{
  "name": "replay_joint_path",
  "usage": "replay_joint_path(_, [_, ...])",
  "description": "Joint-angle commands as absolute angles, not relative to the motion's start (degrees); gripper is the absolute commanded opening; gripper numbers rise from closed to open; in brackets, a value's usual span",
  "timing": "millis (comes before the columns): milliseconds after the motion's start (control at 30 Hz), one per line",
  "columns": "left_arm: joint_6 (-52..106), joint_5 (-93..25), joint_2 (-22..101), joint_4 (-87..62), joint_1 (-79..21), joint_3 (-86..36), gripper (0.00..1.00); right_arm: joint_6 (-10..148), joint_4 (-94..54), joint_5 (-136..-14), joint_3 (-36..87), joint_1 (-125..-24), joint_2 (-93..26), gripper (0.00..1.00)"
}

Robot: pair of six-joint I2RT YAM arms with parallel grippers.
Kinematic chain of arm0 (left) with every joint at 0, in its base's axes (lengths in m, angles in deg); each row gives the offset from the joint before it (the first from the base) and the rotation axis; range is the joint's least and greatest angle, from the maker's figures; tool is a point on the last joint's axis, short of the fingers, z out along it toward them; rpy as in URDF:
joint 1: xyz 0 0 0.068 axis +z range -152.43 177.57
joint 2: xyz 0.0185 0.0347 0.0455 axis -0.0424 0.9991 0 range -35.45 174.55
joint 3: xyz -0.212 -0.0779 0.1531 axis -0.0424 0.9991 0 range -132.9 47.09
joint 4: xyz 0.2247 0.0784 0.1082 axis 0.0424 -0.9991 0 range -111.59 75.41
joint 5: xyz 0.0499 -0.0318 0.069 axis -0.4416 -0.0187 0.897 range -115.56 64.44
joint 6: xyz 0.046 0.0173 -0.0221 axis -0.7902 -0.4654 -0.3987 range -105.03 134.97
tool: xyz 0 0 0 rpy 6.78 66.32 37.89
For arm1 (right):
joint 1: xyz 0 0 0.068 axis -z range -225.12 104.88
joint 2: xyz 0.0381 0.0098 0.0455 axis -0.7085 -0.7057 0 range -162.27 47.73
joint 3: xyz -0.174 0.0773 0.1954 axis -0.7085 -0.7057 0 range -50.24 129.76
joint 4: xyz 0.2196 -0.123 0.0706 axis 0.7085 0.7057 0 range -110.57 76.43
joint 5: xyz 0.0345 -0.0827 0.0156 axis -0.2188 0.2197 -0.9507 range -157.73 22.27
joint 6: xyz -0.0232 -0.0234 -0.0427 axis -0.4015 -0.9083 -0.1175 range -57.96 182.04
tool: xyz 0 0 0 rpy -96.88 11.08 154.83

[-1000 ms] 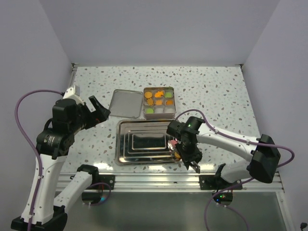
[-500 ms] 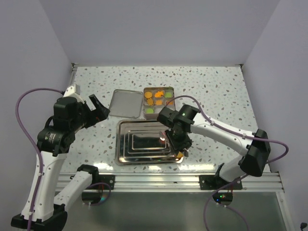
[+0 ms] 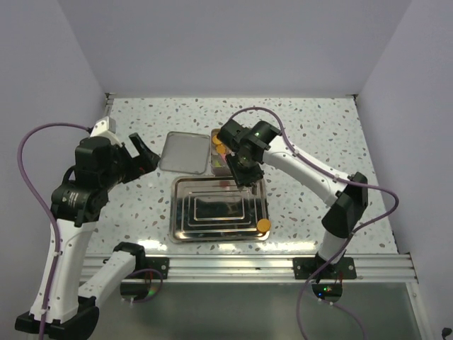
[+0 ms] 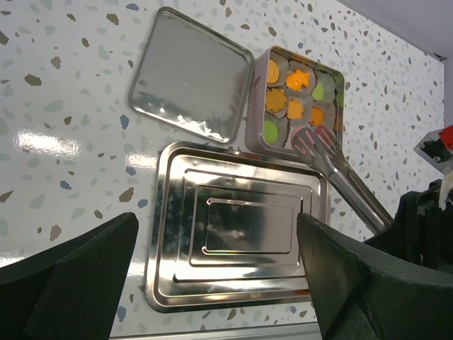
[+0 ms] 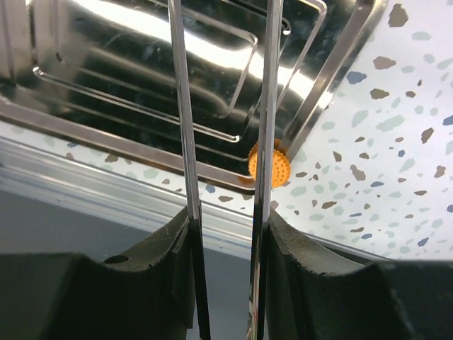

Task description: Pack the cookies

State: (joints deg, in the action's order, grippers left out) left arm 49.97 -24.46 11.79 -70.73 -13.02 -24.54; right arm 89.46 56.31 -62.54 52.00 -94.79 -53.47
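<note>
Most of the cookies (image 4: 284,106) are sitting inside the square tin (image 4: 253,106). The left wrist view is showing orange rounds, orange flower shapes and two green rounds, each in its own compartment. One pink cookie (image 4: 306,139) is being pinched in the tips of the metal tongs (image 4: 347,185). It is hanging over the tin's row nearest the tray (image 4: 159,234), near the row's middle. One orange cookie (image 5: 271,166) is lying outside the tin, at the tray's near right corner. It is touching the rim there, and I cannot tell whether it is resting on the rim itself or on the counter (image 4: 64,106) beside it.

My right fingers (image 5: 163,262) are squeezing the handle end of the tongs, one steel blade lying against each finger with a narrow gap between the blades. My left fingers (image 4: 78,276) are standing spread wide, gripping nothing and hovering above the counter to the left of the lid (image 4: 190,83).

The lid is lying flat just left of the tin. The tray is sitting on the speckled counter just in front of both.
</note>
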Motion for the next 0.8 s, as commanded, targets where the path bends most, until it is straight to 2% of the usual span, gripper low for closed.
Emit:
replay_joint_path(0, [48.3, -23.3, 12.3, -71.3, -13.2, -27.5, 1.0, 87.1, 66.2, -61.4, 55.0, -92.7, -55.2, 0.35])
replay_joint_path(767, [45.9, -20.3, 14.4, -72.0, -13.2, -30.9, 1.0, 84.1, 64.5, -60.9, 56.6, -88.1, -60.7, 0.37])
